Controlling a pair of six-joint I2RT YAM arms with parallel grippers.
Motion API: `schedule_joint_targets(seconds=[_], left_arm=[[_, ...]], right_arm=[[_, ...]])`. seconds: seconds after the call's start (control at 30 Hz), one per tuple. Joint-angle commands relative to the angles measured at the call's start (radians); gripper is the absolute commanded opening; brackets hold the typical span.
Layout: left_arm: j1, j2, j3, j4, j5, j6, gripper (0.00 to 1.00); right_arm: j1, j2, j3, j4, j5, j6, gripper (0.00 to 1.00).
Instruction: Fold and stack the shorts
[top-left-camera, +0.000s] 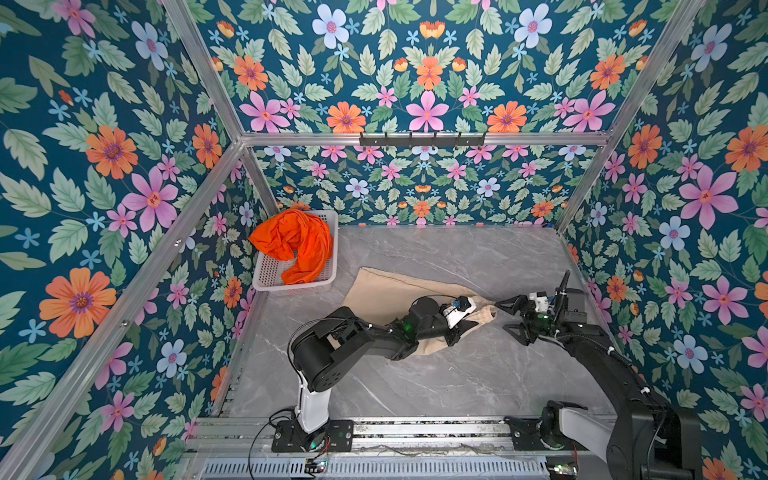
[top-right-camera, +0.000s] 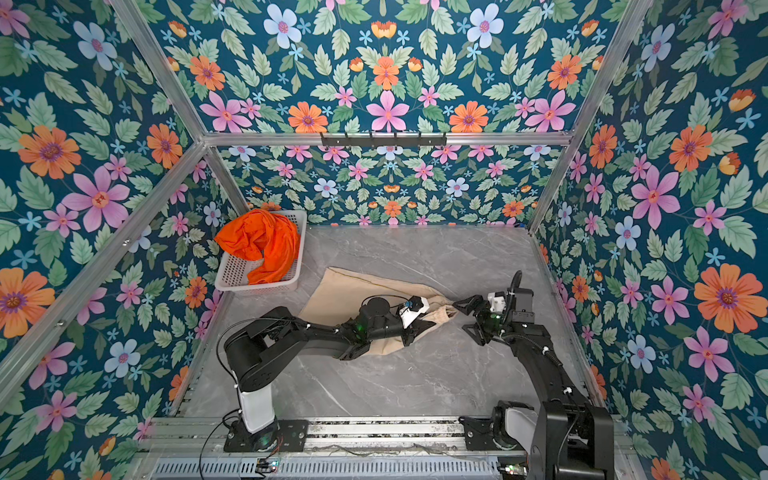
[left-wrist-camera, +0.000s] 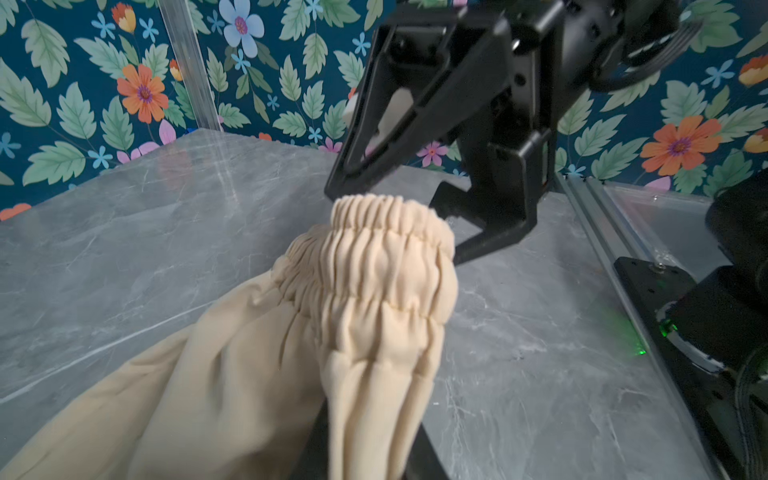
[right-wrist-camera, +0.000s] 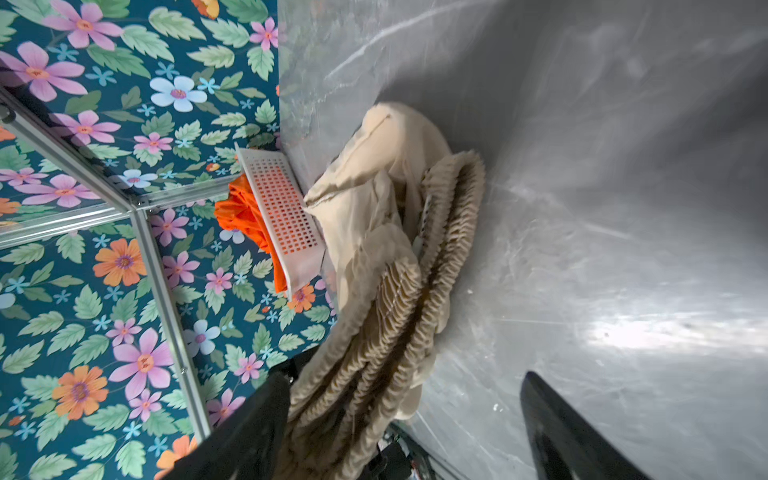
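The beige shorts (top-left-camera: 386, 286) (top-right-camera: 345, 291) lie spread on the grey table, their gathered waistband (left-wrist-camera: 374, 291) (right-wrist-camera: 415, 291) bunched and lifted toward the right. My left gripper (top-left-camera: 469, 322) (top-right-camera: 419, 326) (left-wrist-camera: 370, 449) is shut on that waistband. My right gripper (top-left-camera: 503, 316) (top-right-camera: 460, 316) (right-wrist-camera: 407, 432) stands open at the waistband's end, with the cloth lying against one finger (right-wrist-camera: 249, 428) and the other finger (right-wrist-camera: 561, 428) apart from it. The orange shorts (top-left-camera: 295, 245) (top-right-camera: 262, 241) (right-wrist-camera: 241, 212) lie crumpled in the basket.
A white perforated basket (top-left-camera: 291, 286) (top-right-camera: 257, 286) (right-wrist-camera: 286, 208) stands at the table's back left corner, close to the beige cloth. Floral walls with metal posts enclose the marble table (top-left-camera: 457, 374) on three sides. A rail runs along the front edge.
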Motion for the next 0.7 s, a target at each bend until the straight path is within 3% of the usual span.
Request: schedule_joint_targets(seconds=[0.0,0.2,0.4,0.5,0.67], left_arm=[[0.000,0.000,0.002,0.077,0.004,-0.022,0.21],[-0.013,0.003,0.038,-0.049,-0.031,0.058,0.22],[-0.034,0.002,0.074,-0.191,-0.100,0.183,0.23],[-0.051,0.003,0.106,-0.284,-0.146,0.267,0.24],[-0.064,0.016,0.120,-0.288,-0.157,0.290,0.24]], right_arm=[[0.053,0.023,-0.016,0.133,-0.024,0.145,0.86],[0.087,0.056,0.008,0.177,-0.014,0.166,0.86],[0.081,0.009,0.037,0.067,0.052,0.123,0.87],[0.078,-0.006,0.018,0.051,0.072,0.128,0.99],[0.078,0.032,-0.030,0.078,0.046,0.129,0.99]])
